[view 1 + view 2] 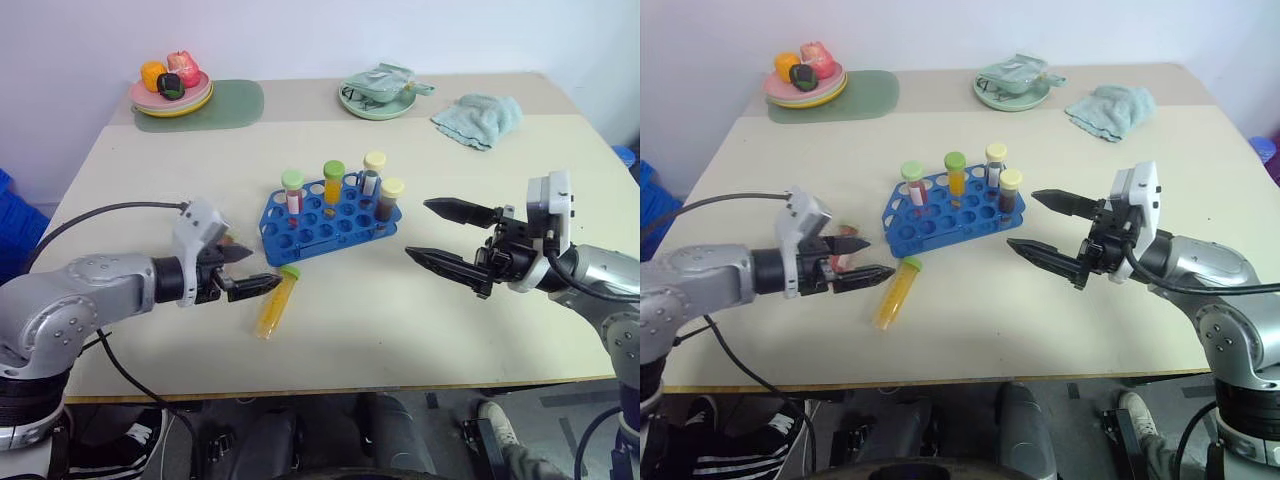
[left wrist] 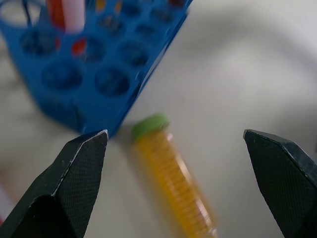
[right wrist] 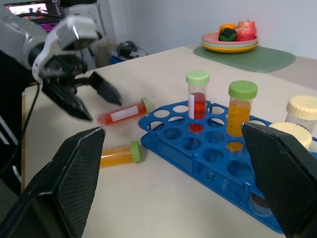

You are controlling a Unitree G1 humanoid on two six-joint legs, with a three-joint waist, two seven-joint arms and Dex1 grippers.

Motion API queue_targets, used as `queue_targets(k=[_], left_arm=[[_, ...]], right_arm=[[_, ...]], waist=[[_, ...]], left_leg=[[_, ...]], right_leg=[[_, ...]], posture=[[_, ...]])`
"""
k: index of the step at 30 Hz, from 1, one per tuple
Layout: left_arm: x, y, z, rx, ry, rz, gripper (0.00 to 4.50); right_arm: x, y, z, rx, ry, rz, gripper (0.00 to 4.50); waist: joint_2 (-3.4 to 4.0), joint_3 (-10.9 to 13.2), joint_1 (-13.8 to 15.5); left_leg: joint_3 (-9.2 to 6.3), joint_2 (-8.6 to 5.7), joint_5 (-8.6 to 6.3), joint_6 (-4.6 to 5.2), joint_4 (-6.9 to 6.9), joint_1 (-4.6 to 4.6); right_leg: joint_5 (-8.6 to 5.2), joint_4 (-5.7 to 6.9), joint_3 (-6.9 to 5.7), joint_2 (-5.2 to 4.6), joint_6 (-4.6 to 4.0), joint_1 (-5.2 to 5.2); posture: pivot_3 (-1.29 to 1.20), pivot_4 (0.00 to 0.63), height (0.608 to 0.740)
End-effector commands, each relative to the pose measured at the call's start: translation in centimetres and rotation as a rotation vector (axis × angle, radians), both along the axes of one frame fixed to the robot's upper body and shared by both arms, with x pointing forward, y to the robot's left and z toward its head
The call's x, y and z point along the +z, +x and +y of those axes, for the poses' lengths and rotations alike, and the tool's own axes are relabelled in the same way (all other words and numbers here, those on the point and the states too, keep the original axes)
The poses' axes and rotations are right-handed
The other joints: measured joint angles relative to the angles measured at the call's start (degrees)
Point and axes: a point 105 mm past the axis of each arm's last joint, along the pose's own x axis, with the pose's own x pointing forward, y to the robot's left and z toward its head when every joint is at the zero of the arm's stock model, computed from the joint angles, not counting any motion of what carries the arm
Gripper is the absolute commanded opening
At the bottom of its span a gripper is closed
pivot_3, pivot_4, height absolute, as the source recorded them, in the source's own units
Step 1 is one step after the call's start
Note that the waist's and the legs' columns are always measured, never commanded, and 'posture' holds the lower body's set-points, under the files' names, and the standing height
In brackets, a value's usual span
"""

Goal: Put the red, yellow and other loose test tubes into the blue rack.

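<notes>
the left gripper [image 1: 252, 270] hovered low over the surface [image 1: 420, 330], jaws spread wide and holding nothing. just ahead of its jaws lay a yellow tube [image 1: 275, 303] with a green cap; a red tube [image 3: 124, 113] lay beside them on the far side. the right gripper [image 1: 438, 233] hung opposite, jaws spread and empty. between the two grippers, slightly farther off, stood the blue rack [image 1: 330, 220], holding four upright tubes. beyond them sat a plate of fruit [image 1: 172, 90], a green dish [image 1: 377, 100] and a cloth [image 1: 480, 118].
</notes>
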Motion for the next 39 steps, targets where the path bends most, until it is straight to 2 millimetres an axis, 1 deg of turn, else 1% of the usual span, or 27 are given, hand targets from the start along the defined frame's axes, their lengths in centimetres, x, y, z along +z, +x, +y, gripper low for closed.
queue_targets(k=[1, 4, 5, 6, 9, 14, 16, 17, 19, 23, 27, 30, 32, 36, 37, 39], left_arm=[[-0.1, -0.2, -0.2, 0.046, 0.089, 0.022, 4.5], [-0.2, -0.8, -1.3, 0.012, 0.091, 0.103, 4.5], [-0.1, -0.9, -1.5, 0.003, 0.091, 0.112, 4.5], [-0.1, -0.9, -1.3, -0.004, 0.109, 0.143, 4.5], [0.8, -0.4, -1.3, -0.028, 0.089, 0.219, 4.5], [1.4, 0.8, -1.3, -0.003, 0.094, 0.35, 4.5], [2.1, 1.0, -2.5, -0.045, 0.077, 0.356, 4.5], [2.1, 1.3, -2.7, -0.034, 0.08, 0.385, 4.5], [1.9, 1.6, -2.3, -0.001, 0.141, 0.422, 4.5], [2.0, 1.5, -3.8, -0.038, 0.152, 0.49, 4.5], [1.8, 1.6, -3.8, -0.036, 0.199, 0.506, 4.5], [1.7, 1.7, -3.7, -0.012, 0.234, 0.478, 4.5], [1.5, 2.0, -3.4, 0.025, 0.244, 0.456, 4.5], [0.7, 2.1, -3.2, 0.067, 0.264, 0.427, 4.5], [0.5, 2.1, -3.2, 0.079, 0.27, 0.415, 4.5], [0.1, 2.0, -3.9, 0.065, 0.239, 0.417, 4.5]], right_arm=[[0.2, 0.1, 0.4, 0.002, 0.007, -0.035, 4.48], [0.0, 0.3, 0.7, 0.01, 0.011, -0.037, 4.48], [-0.1, 0.4, 0.8, 0.01, 0.012, -0.038, 4.48], [-0.1, 0.4, 0.9, 0.012, 0.013, -0.041, 4.48], [-0.1, 0.7, 1.2, 0.013, 0.014, -0.05, 4.48], [-0.1, 0.9, 1.4, 0.004, 0.011, -0.057, 4.48], [-0.2, 0.8, 1.2, 0.007, 0.001, -0.054, 4.48], [-0.2, 0.5, 1.1, 0.016, -0.011, -0.048, 4.48], [-0.2, 0.2, 1.0, 0.027, -0.025, -0.042, 4.48], [-0.1, 0.0, 1.0, 0.017, -0.029, -0.037, 4.48], [-0.3, -0.1, 0.9, 0.007, -0.029, -0.031, 4.48], [-0.4, -0.2, 0.9, -0.004, -0.027, -0.029, 4.48], [-0.4, -0.3, 0.8, -0.01, -0.029, -0.029, 4.48], [-0.5, -0.2, 0.8, -0.014, -0.029, -0.029, 4.48], [-0.5, -0.2, 0.8, -0.014, -0.029, -0.028, 4.48], [-0.6, -0.1, 0.9, -0.009, -0.029, -0.023, 4.48]], waist=[[0.0, 0.0, 0.0], [-0.01, 0.0, 0.2], [-0.02, 0.0, 0.1], [-0.03, 0.0, 0.0], [-0.03, 0.0, -0.2], [-0.04, 0.0, 0.1], [-0.04, 0.0, 0.2], [-0.04, 0.0, 0.2], [-0.04, 0.0, 0.0], [-0.03, 0.0, -0.2], [-0.02, 0.0, -0.2], [-0.03, 0.0, -0.2], [-0.03, 0.0, -0.2], [-0.02, 0.0, -0.2], [-0.02, 0.0, -0.2], [-0.02, 0.0, -0.1]], left_leg=[[0.0, 0.0, 0.0, 0.0, 0.0, 0.0], [-0.01, -0.02, 0.0, 0.0, 0.01, 0.0], [-0.01, -0.02, 0.0, 0.0, 0.02, 0.0], [-0.01, -0.03, 0.01, -0.01, 0.03, 0.0], [-0.04, -0.02, 0.05, -0.09, -0.01, 0.03], [-0.07, -0.05, 0.07, -0.13, -0.02, 0.08], [-0.14, -0.1, 0.07, -0.13, 0.02, 0.04], [-0.14, -0.11, 0.07, -0.13, 0.03, 0.01], [-0.15, -0.13, 0.07, -0.13, 0.03, 0.02], [-0.24, -0.15, 0.1, -0.18, -0.07, 0.11], [-0.25, -0.18, 0.1, -0.19, -0.07, 0.1], [-0.24, -0.19, 0.1, -0.19, -0.07, 0.13], [-0.24, -0.19, 0.11, -0.2, -0.06, 0.11], [-0.24, -0.2, 0.11, -0.2, -0.05, 0.13], [-0.24, -0.2, 0.11, -0.2, -0.06, 0.14], [-0.25, -0.2, 0.11, -0.21, -0.06, 0.13]], right_leg=[[0.0, 0.0, 0.0, 0.0, 0.0, 0.01], [0.0, 0.02, 0.0, -0.01, 0.0, 0.01], [0.0, 0.02, 0.0, -0.01, 0.0, 0.01], [0.0, 0.03, 0.0, -0.01, 0.0, 0.01], [0.0, 0.04, 0.0, 0.01, 0.0, -0.05], [0.0, 0.06, 0.0, -0.02, 0.0, -0.03], [0.0, 0.05, -0.01, -0.04, 0.0, -0.02], [0.0, 0.05, -0.01, -0.04, 0.0, -0.03], [0.0, 0.05, -0.01, -0.05, 0.0, -0.02], [0.0, 0.05, 0.03, -0.02, 0.0, -0.07], [0.0, 0.05, 0.04, -0.02, 0.0, -0.08], [0.0, 0.06, 0.05, -0.01, 0.0, -0.07], [0.0, 0.05, 0.05, -0.01, 0.0, -0.08], [0.0, 0.05, 0.06, -0.02, 0.0, -0.07], [0.0, 0.05, 0.06, -0.02, 0.0, -0.07], [0.0, 0.05, 0.06, -0.02, 0.0, -0.06]], posture=[[0.0, 0.15, 0.74], [0.0, 0.15, 0.74], [0.0, 0.15, 0.74], [0.0, 0.15, 0.74], [0.0, 0.15, 0.74], [0.0, 0.15, 0.74], [0.0, 0.15, 0.74], [0.0, 0.15, 0.74], [0.0, 0.15, 0.74], [0.0, 0.15, 0.74], [0.0, 0.15, 0.74], [0.0, 0.15, 0.74], [0.0, 0.15, 0.74], [0.0, 0.15, 0.74], [0.0, 0.15, 0.74], [0.0, 0.15, 0.74]])
